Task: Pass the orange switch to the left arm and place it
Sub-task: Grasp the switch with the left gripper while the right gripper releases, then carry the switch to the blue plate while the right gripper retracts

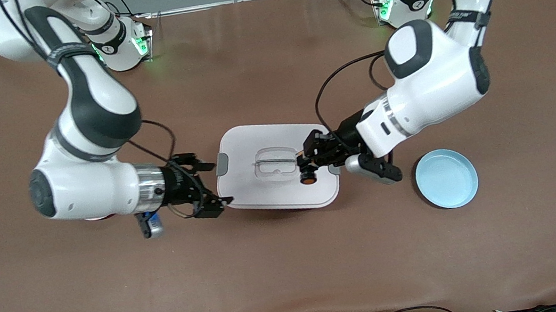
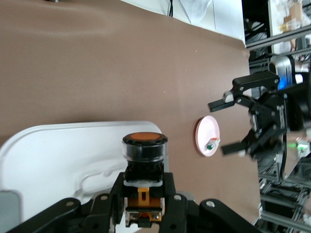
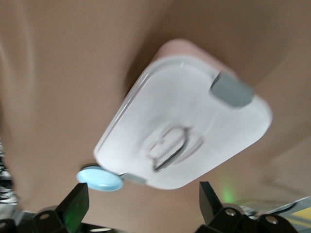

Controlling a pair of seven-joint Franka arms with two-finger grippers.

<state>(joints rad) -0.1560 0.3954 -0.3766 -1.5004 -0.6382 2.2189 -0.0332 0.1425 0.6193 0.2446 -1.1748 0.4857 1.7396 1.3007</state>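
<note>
Small black push-button orange switch [image 1: 306,177], clamped in left claw [image 1: 306,169] above large white plastic box [image 1: 261,190] mid-desk; empty right claw [image 1: 211,184] spread wide at box's end: best handed over high, clear of lid.

arms [image 1: 93,142]: white shells | black joints | black cables | green base lights

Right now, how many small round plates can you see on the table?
2. The blue plate lies toward the left arm's end, beside the box. The pink plate lies toward the right arm's end, mostly hidden under the right arm in the front view.
</note>
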